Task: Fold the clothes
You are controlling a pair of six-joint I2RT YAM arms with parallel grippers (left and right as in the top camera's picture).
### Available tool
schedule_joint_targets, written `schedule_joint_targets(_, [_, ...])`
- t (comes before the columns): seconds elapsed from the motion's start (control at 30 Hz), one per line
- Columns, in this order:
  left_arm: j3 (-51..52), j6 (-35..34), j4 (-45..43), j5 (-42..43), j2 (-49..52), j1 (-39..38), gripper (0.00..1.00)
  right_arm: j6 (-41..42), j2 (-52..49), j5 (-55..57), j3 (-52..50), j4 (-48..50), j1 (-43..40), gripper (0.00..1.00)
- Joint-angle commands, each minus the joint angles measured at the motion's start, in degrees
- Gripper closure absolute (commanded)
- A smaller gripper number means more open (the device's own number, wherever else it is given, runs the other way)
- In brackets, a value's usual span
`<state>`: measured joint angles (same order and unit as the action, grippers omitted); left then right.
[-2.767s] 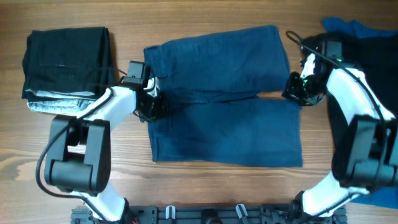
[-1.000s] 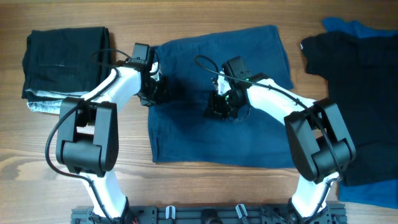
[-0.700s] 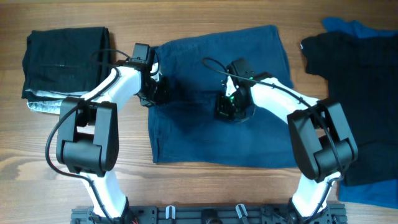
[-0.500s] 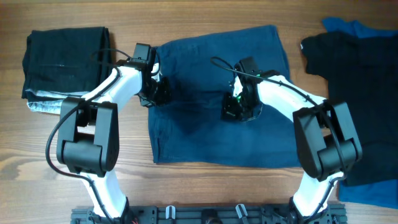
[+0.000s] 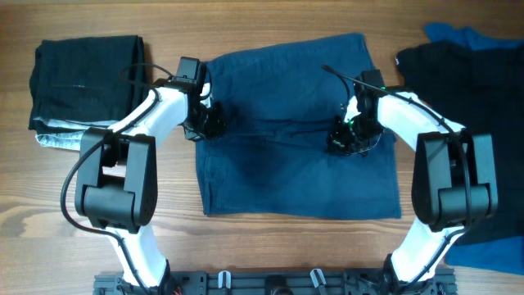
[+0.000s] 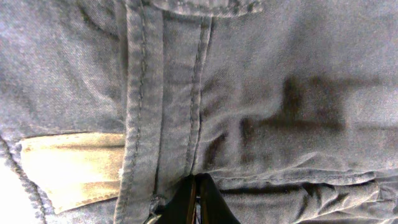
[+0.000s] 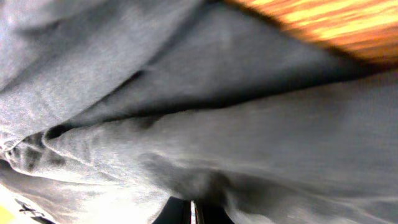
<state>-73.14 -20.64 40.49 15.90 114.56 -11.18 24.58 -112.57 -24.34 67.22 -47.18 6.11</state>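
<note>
The navy-blue shorts [image 5: 286, 176] lie flat in the middle of the table, one of the clothes. My left gripper [image 5: 206, 124] rests on their left edge, by the waistband. In the left wrist view its tips [image 6: 198, 179] are shut and pressed onto a fabric fold beside a stitched seam [image 6: 142, 93]. My right gripper [image 5: 344, 141] sits on the shorts near their right side. In the right wrist view it [image 7: 193, 203] is shut too, tips against blurred fabric [image 7: 249, 137]. No cloth shows between either pair of fingers.
A folded black stack [image 5: 86, 78] over a light grey piece [image 5: 70, 139] lies at the far left. A black garment [image 5: 467, 90] and a brighter blue one [image 5: 458, 37] lie at the right. A tan patch [image 6: 74, 168] sits by the waistband.
My right gripper has slid to the right across the shorts, from their middle to near their right side. The left gripper has stayed where it was.
</note>
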Motion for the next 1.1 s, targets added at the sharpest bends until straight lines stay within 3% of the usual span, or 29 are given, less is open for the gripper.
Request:
schedule_joint_targets(0.0, [0.9,0.9,1.0,-6.8,2.4,0.7,0.96,-3.6,0.4,6.6,-0.5,-1.6,-2.7,0.96])
schedule_joint_targets(0.3, [0.9,0.9,1.2,-6.8,2.4,0.7,0.96,-3.3,8.2,23.3,-0.5,-5.5,-9.2,0.94])
schedule_joint_targets(0.47, [0.9,0.9,2.0,-6.8,2.4,0.7,0.96,-3.0,9.1,25.2,-0.5,-4.3,-14.1,0.92])
schedule_joint_targets(0.57, [0.3,0.9,2.0,-5.7,-0.1,0.7,0.96,-8.2,10.1,20.3,1.9,-4.0,-14.5,0.96])
schedule_joint_targets(0.63, [-0.3,0.9,2.1,-5.2,-3.6,0.7,0.96,-12.3,11.7,11.3,5.0,-3.0,-13.6,0.96])
schedule_joint_targets(0.77, [-0.5,0.8,1.9,-4.8,-14.5,0.7,0.95,-12.4,12.6,-4.4,8.1,4.0,-10.4,0.96])
schedule_joint_targets(0.9, [-0.5,0.7,0.1,-5.0,-19.2,0.7,0.91,-11.0,10.7,-5.9,8.1,11.5,-5.3,0.95])
schedule_joint_targets(1.07, [-0.2,0.7,-0.7,-7.0,-15.1,0.7,0.91,-10.9,5.7,-0.2,8.1,17.4,1.3,0.96])
